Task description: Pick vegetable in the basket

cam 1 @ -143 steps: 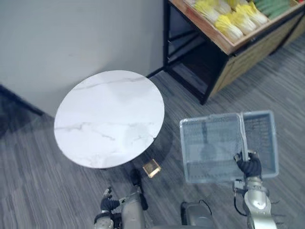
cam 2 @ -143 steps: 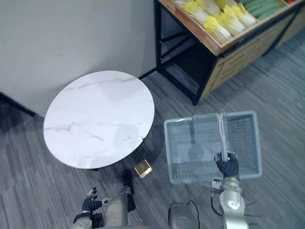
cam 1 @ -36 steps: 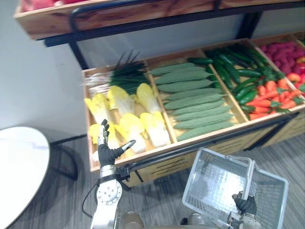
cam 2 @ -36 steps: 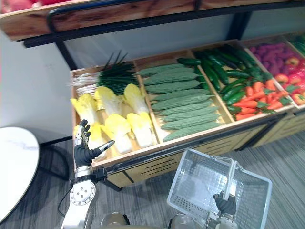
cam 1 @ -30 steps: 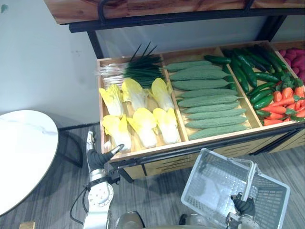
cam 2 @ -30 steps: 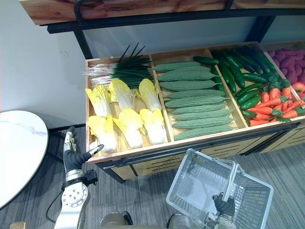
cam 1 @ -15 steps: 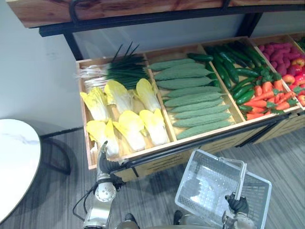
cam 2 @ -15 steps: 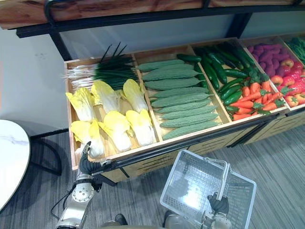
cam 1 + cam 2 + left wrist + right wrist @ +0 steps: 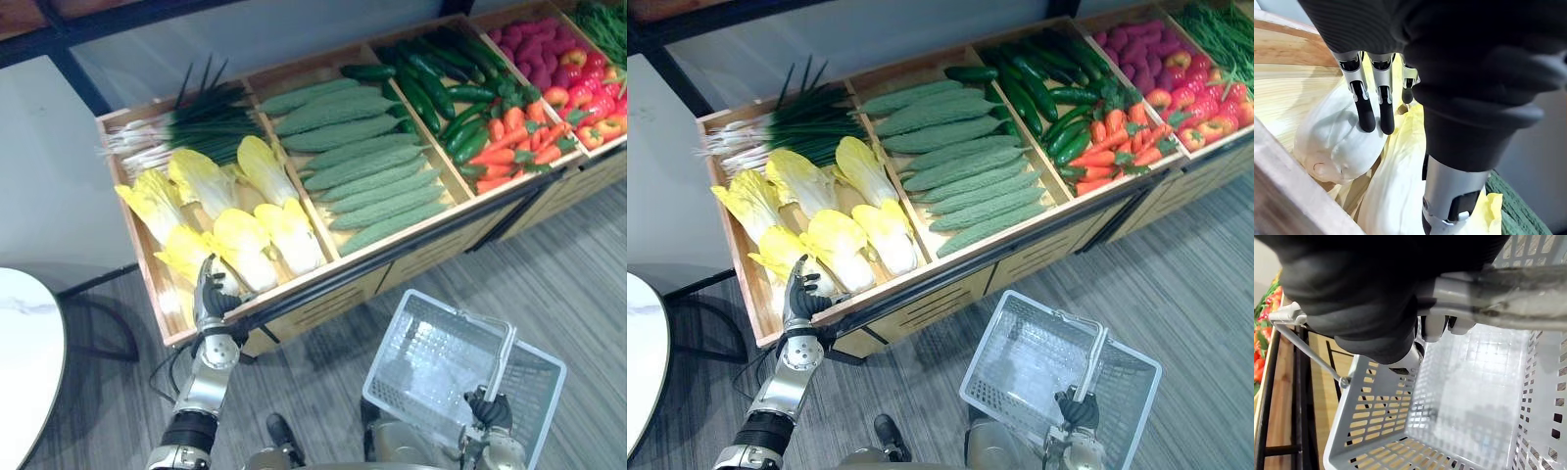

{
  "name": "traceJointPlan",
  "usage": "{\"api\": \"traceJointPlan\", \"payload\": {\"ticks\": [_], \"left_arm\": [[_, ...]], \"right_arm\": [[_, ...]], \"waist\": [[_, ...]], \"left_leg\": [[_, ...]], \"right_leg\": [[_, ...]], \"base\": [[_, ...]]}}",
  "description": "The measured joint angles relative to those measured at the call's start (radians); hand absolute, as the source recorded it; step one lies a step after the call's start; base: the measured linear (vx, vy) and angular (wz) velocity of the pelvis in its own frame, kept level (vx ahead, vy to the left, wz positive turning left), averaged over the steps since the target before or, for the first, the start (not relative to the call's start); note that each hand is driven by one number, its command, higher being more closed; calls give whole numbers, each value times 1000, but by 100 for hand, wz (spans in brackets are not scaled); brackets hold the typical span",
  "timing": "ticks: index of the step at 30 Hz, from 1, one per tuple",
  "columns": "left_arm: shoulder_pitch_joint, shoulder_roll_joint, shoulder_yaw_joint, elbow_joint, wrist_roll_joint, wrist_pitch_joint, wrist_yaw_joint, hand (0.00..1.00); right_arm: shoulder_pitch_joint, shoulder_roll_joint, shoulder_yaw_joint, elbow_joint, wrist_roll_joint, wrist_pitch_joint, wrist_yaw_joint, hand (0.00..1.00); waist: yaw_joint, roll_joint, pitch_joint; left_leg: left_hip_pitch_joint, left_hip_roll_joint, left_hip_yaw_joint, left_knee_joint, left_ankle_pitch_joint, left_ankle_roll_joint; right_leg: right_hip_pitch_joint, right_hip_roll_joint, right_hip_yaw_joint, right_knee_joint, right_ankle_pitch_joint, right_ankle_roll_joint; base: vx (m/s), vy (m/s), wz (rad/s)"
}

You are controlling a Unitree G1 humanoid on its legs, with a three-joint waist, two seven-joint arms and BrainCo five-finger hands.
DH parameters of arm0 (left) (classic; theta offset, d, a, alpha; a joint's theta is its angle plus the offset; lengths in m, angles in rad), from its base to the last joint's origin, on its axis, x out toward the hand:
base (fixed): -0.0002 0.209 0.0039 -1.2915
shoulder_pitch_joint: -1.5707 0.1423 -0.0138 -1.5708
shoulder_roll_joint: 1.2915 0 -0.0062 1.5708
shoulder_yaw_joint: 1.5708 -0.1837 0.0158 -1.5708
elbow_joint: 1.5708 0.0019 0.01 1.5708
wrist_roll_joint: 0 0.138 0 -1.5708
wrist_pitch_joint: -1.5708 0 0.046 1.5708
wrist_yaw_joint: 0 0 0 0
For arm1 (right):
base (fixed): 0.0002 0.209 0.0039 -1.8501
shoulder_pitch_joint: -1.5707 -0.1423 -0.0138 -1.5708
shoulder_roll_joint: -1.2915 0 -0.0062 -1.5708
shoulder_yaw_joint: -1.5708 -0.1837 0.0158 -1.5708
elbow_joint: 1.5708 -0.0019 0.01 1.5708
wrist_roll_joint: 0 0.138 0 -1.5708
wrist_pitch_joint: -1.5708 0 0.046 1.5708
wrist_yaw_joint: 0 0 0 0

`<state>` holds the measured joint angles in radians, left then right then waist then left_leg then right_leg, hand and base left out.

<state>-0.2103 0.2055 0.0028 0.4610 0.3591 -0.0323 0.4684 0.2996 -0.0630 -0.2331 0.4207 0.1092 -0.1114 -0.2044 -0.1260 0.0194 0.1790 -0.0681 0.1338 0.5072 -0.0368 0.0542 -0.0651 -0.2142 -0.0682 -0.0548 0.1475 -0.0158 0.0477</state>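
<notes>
The left hand (image 9: 211,286) hung over the front rim of the wooden crate (image 9: 313,282), in its left compartment. In the left wrist view its fingers (image 9: 1365,113) were nearly straight, dark tips touching the pale base of the front cabbage (image 9: 1327,142), with the thumb held apart; it did not appear to grip anything. The right hand (image 9: 1076,409) was curled round the handle (image 9: 1095,357) of the grey basket (image 9: 1014,367), which hung below the crate, well apart from the cabbage.
</notes>
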Motion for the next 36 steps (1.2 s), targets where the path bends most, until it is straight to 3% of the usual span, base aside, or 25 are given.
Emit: {"api": "traceJointPlan", "payload": {"ticks": [11, 12, 13, 18, 30, 36], "left_arm": [[-259, 84, -12, 198, 6, 12, 19, 0], [-285, 88, -12, 220, 5, 12, 14, 100], [-307, 95, -12, 236, 4, 12, 10, 100], [-399, 119, -7, 290, -48, 14, -27, 100], [-477, 131, 0, 318, -239, -3, -96, 100], [-390, 126, -24, 161, -228, 6, -96, 100]], "right_arm": [[-43, -25, 48, -4, 4, -27, 0, 100], [-45, -26, 52, -5, 5, -32, 9, 100], [-51, -26, 59, -8, 7, -34, 12, 100], [-58, -26, 78, -56, 17, -35, 16, 100], [-57, -21, 93, -108, 29, -30, 34, 100], [-57, -15, 93, -108, 24, -29, 34, 100]], "waist": [[-11, -10, 58], [-11, -9, 63], [-12, -22, 74], [-13, -26, 115], [-26, -37, 138], [-29, -36, 141]], "left_leg": [[-24, -1, 4, 4, 3, 4], [-23, 0, 6, 5, 3, 4], [-24, 4, 11, 4, 3, 4], [-25, 3, 22, 0, -1, -1], [-12, 3, 50, 2, 6, 4], [3, 2, 33, 2, 2, 4]], "right_leg": [[-36, -3, 8, 32, -2, 1], [-38, -4, 10, 36, -3, 1], [-45, -4, 15, 43, -5, 2], [-58, -10, 30, 50, -10, 5], [-55, -5, 59, 40, 7, 4], [-31, -4, 58, 24, 7, 4]], "base": [[25, -2, 0], [-7, -11, -5], [-14, -15, -7], [-32, -12, -4], [78, -15, -8], [58, -14, 1]]}}
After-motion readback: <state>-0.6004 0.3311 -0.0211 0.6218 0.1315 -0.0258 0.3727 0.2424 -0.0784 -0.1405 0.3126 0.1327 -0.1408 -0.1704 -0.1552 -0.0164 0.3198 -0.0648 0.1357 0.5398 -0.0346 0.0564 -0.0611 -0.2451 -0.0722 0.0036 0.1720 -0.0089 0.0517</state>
